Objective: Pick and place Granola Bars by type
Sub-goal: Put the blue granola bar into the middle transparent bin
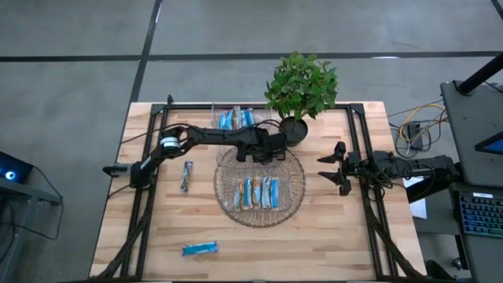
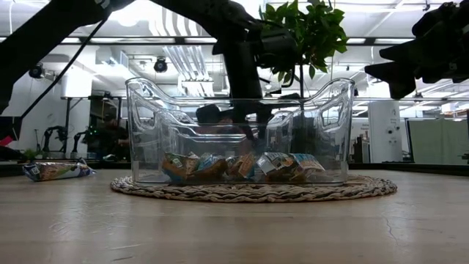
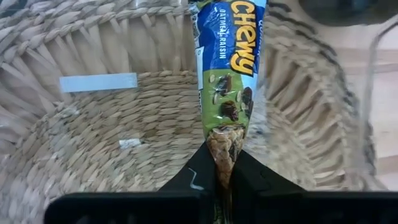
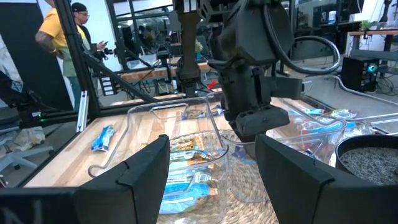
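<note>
Gripping one Chewy oatmeal-raisin granola bar (image 3: 229, 74), left gripper (image 3: 224, 180) fingers were clamped over the wicker mat (image 3: 93, 143); right gripper (image 4: 211, 165) fingers stood wide.

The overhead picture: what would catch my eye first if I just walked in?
Probably the leafy potted plant at the table's far edge, then the left tool reaching over the round woven mat, pinching a blue granola bar by its end. A clear container on the mat holds a row of bars, and the right tool waits open beside it.
</note>
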Action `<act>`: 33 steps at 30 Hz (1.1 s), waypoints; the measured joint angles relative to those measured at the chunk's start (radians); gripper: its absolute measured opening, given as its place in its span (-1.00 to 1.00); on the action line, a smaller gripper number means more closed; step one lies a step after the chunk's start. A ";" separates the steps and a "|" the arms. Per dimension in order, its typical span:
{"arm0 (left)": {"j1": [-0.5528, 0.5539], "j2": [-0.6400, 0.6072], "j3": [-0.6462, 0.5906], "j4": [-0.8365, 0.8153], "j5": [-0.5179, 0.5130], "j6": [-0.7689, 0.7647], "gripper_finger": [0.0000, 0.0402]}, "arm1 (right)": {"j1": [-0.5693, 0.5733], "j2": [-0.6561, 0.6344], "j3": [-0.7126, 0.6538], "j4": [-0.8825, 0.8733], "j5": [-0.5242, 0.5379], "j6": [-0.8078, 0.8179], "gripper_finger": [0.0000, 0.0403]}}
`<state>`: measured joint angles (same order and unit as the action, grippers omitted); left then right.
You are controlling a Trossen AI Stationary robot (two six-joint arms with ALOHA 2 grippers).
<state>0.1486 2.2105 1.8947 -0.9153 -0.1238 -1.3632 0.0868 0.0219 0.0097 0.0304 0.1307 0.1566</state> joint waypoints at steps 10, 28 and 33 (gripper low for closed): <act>0.000 -0.004 0.016 0.017 0.000 -0.006 -0.57 | 0.000 0.000 0.000 0.000 0.000 0.000 0.11; 0.009 -0.163 0.029 -0.206 -0.042 0.183 0.09 | 0.000 0.000 0.000 0.000 0.000 0.000 0.11; 0.009 -0.239 -0.025 -0.238 -0.050 0.214 0.31 | 0.000 0.000 0.000 0.000 0.000 0.000 0.11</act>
<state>0.1574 1.9716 1.8694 -1.1534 -0.1734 -1.1489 0.0868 0.0216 0.0099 0.0305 0.1310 0.1566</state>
